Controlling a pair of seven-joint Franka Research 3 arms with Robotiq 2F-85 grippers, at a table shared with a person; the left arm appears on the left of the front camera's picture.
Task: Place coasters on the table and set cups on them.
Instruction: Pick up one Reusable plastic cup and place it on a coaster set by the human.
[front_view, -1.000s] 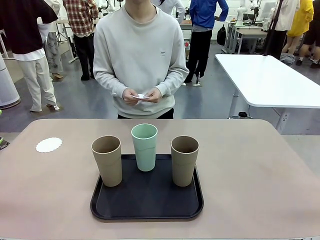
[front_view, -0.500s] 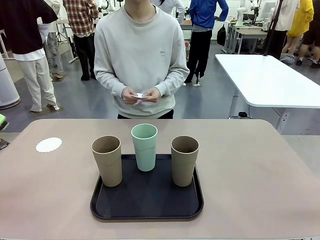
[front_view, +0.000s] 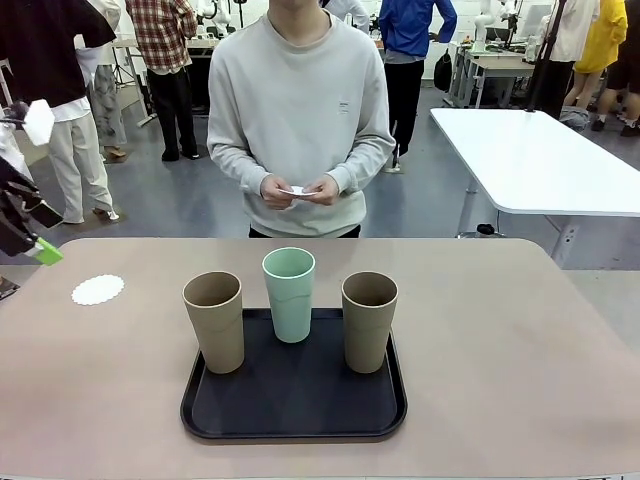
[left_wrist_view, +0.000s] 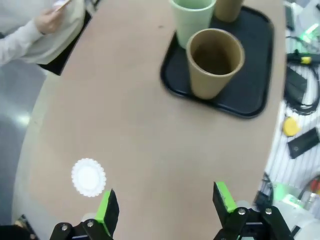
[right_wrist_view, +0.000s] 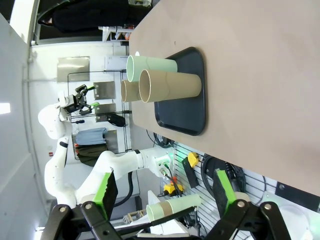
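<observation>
One white scalloped coaster (front_view: 98, 290) lies on the beige table (front_view: 500, 330) at the far left. Two tan cups (front_view: 214, 320) (front_view: 369, 320) and a mint cup (front_view: 289, 293) stand upright on the black tray (front_view: 295, 405). The person's hands (front_view: 297, 190) hold more white coasters at the far side. My left gripper (front_view: 30, 240) hovers open above the table's left edge; in its wrist view it (left_wrist_view: 165, 207) stands just beside the coaster (left_wrist_view: 88, 177), with the nearest tan cup (left_wrist_view: 214, 62) farther off. My right gripper (right_wrist_view: 162, 192) is open and empty, off the table's side, facing the cups (right_wrist_view: 170, 85).
A white table (front_view: 540, 160) stands at the back right. Cables and small tools (left_wrist_view: 300, 135) lie beyond the table's near edge. Bare tabletop (front_view: 120, 380) surrounds the tray on both sides. Other people stand in the background.
My left arm has come into the front view at the left edge, above the coaster. The person has shifted a little to the right. The cups and tray have not moved.
</observation>
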